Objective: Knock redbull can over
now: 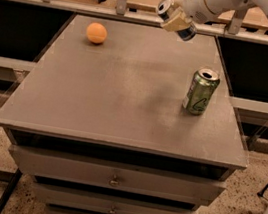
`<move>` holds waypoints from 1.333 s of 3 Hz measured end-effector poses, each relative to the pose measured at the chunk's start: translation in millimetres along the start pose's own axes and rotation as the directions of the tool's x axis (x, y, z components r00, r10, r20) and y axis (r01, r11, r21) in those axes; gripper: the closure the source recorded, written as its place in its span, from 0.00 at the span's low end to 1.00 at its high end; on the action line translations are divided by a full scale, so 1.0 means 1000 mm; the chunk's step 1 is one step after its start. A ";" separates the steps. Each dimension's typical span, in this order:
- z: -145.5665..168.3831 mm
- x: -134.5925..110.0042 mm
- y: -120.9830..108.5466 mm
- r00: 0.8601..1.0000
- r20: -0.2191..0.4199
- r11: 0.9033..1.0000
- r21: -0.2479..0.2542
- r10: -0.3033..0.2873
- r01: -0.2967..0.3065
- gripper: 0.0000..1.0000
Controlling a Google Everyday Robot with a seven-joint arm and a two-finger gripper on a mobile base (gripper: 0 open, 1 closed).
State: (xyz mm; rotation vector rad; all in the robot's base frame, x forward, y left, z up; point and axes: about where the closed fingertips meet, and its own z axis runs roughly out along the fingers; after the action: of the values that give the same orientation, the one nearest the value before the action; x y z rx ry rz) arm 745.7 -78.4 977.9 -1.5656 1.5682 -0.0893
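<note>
The redbull can (165, 6), slim and blue-and-silver, is off the table top, tilted with its silver top pointing up and to the left, above the far edge of the table (109, 105). My gripper (175, 20) is shut around the can's middle, reaching in from the upper right. The can's blue bottom end sticks out below the fingers.
A wider green can (200, 91) stands upright near the table's right edge. An orange ball-like fruit (96, 32) lies at the far left. Drawers (112, 179) sit below the table top. A rail and shelving run behind the table.
</note>
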 end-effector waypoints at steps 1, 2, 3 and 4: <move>0.003 -0.014 0.032 0.968 -0.135 0.978 -0.047 -0.209 0.204 1.00; 0.017 -0.014 0.070 0.912 -0.194 0.929 -0.158 -0.362 0.335 0.82; 0.027 -0.015 0.105 0.854 -0.186 0.857 -0.297 -0.485 0.422 0.59; 0.026 -0.012 0.110 0.851 -0.185 0.850 -0.317 -0.491 0.421 0.36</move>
State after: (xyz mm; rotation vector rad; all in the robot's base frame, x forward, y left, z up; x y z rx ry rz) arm 675.1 -32.8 901.7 -2.2026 1.4027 -0.3785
